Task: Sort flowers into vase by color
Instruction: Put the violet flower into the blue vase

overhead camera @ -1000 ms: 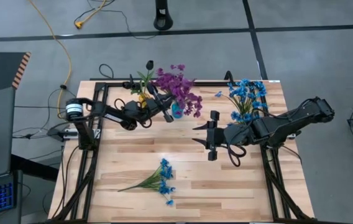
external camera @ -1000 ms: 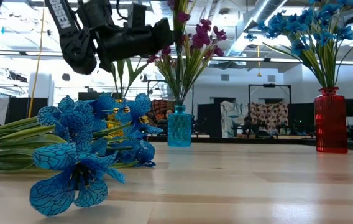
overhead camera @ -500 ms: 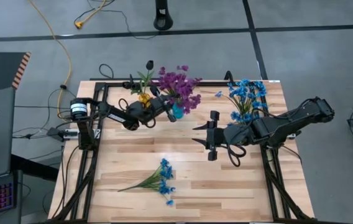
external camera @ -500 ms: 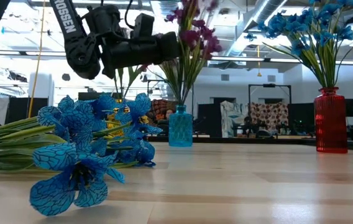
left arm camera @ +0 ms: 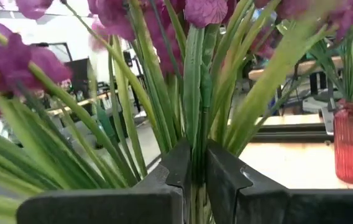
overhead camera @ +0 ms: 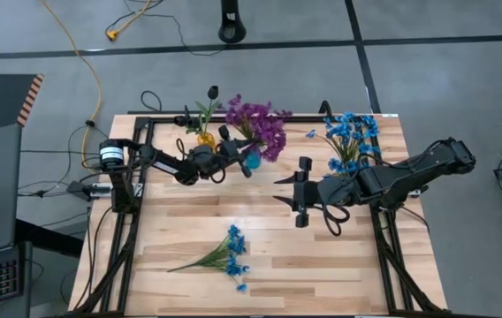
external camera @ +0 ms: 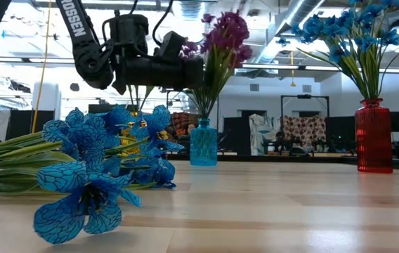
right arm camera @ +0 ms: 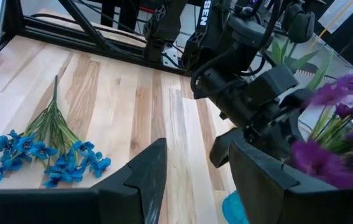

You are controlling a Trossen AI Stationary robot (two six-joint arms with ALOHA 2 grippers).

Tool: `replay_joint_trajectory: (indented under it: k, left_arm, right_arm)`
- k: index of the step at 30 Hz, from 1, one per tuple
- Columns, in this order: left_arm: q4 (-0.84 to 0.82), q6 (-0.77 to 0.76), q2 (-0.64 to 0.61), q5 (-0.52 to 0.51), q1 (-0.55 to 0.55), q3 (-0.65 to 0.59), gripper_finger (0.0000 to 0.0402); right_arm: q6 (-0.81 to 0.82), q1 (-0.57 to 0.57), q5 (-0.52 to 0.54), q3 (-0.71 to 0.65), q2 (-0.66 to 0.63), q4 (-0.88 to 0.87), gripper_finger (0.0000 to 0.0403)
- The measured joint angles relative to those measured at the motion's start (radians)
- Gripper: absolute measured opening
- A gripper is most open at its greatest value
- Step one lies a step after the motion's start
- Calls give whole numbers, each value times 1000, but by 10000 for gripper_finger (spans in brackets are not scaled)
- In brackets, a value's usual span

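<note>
left gripper [left arm camera: 196, 180]: clenched on purple stems [left arm camera: 195, 93], upright over teal vase [external camera: 202, 143]
right gripper [right arm camera: 192, 180]: released, idle mid-table
blue sprig [overhead camera: 220, 256]: lies flat, stem toward left arm, nearer right gripper

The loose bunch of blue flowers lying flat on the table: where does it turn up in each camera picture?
High view: the loose blue bunch lies near the table's front edge, left of centre.
Low view: it fills the left foreground.
Left wrist view: not in it.
Right wrist view: lying on the wood at the left.
Shared landmark: the teal vase with purple flowers, seen in three views.
</note>
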Motion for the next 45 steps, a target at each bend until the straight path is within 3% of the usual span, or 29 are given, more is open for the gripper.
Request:
replay_joint_trajectory:
  k: [7,17,22,29,35,40,45]
  left_arm:
    - [10,-78,0,-4,0,0,47]
    - [-25,-213,0,4,-10,0,181]
    - [-45,-227,0,17,-32,0,224]
    - [-77,-164,-19,-21,-66,0,236]
    - [-300,-158,-123,-118,-85,-1,236]
    - [-506,-178,-230,-119,-94,-2,236]
    - [-601,-187,-300,-114,-97,-2,236]
  right_arm:
    - [0,0,0,0,0,0,198]
    - [0,0,0,0,0,0,198]
    - [8,2,0,0,0,0,198]
    - [19,7,0,0,0,0,198]
    - [18,39,0,0,-11,-8,198]
    - [18,72,0,0,-43,-11,198]
    - [18,88,0,0,-55,0,198]
